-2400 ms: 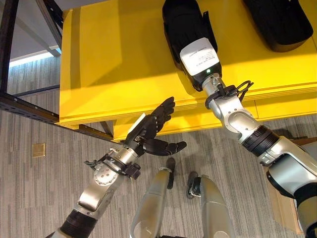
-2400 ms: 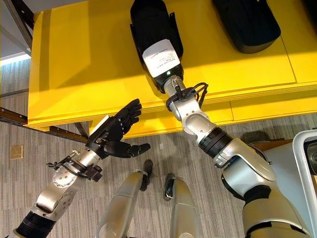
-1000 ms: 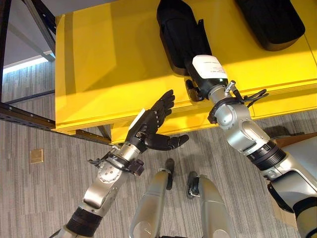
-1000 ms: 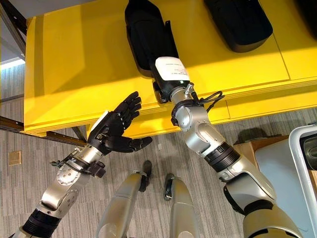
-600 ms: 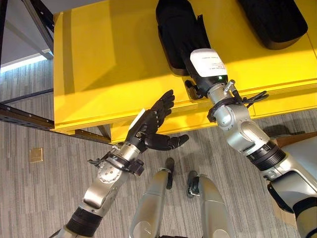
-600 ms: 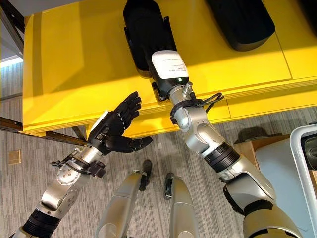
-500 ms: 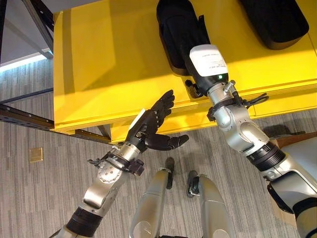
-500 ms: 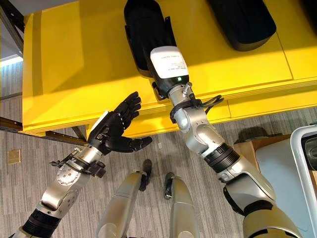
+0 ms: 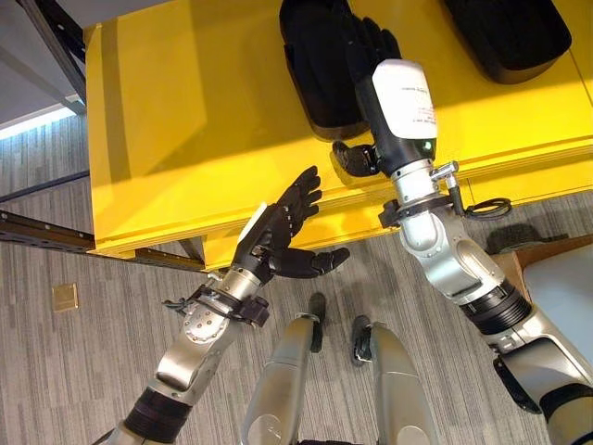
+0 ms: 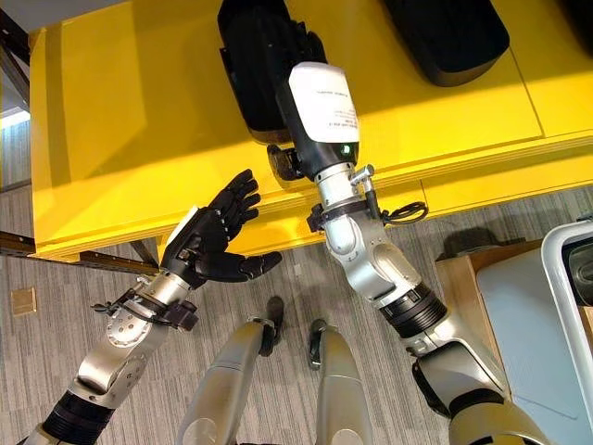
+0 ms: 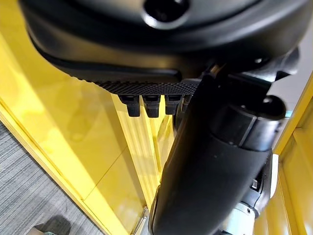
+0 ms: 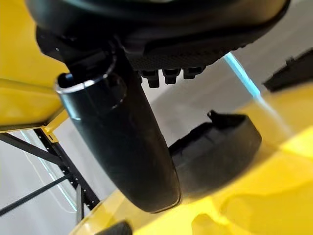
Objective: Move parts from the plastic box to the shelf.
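Placement looked finished: black part (image 9: 320,65) lay on the yellow shelf (image 9: 185,111) at upper centre, right hand (image 9: 366,56) resting over it, fingers straight. Left hand (image 9: 278,232) hung spread, empty. Next: withdraw, return to box.

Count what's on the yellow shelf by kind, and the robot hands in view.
Black parts on the yellow shelf: 3, one under the right hand, one further right, one at the far right edge
Robot hands: 2, left hand open in front of the shelf edge, right hand over the nearer part
Total: 5
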